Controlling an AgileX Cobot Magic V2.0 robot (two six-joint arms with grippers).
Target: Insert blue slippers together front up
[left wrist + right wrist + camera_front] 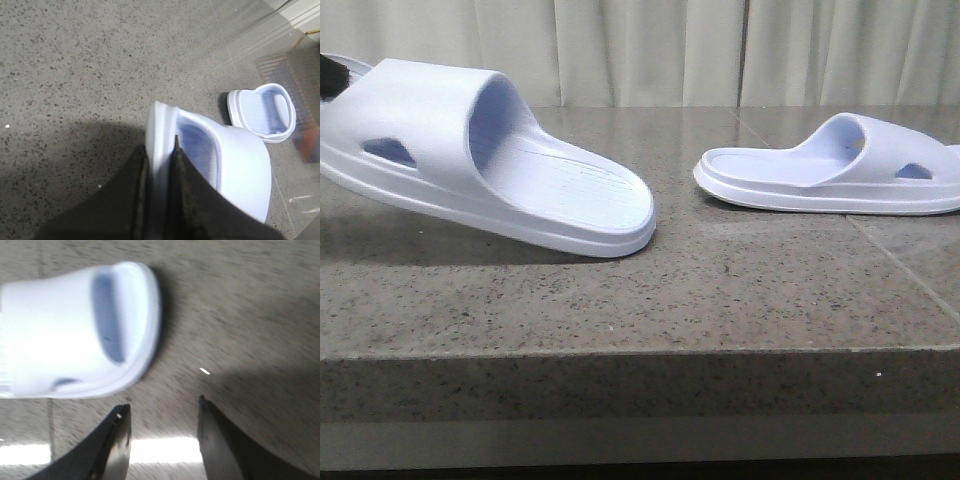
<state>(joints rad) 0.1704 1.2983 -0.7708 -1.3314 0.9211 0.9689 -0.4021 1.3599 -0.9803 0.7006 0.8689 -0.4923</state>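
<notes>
One blue slipper (490,150) is at the left, tilted, with its strap end raised and its heel end low by the table. My left gripper (160,150) is shut on the rim of this slipper's sole (210,150) beside the strap. Only a dark bit of the gripper shows in the front view (328,75). The other blue slipper (830,175) lies flat on the table at the right; it also shows in the left wrist view (265,112) and in the right wrist view (75,330). My right gripper (162,407) is open and empty, short of that slipper and apart from it.
The table (720,290) is speckled grey stone with a thick front edge. Pale curtains (650,50) hang behind it. A seam in the stone (900,265) runs under the right slipper towards the front right.
</notes>
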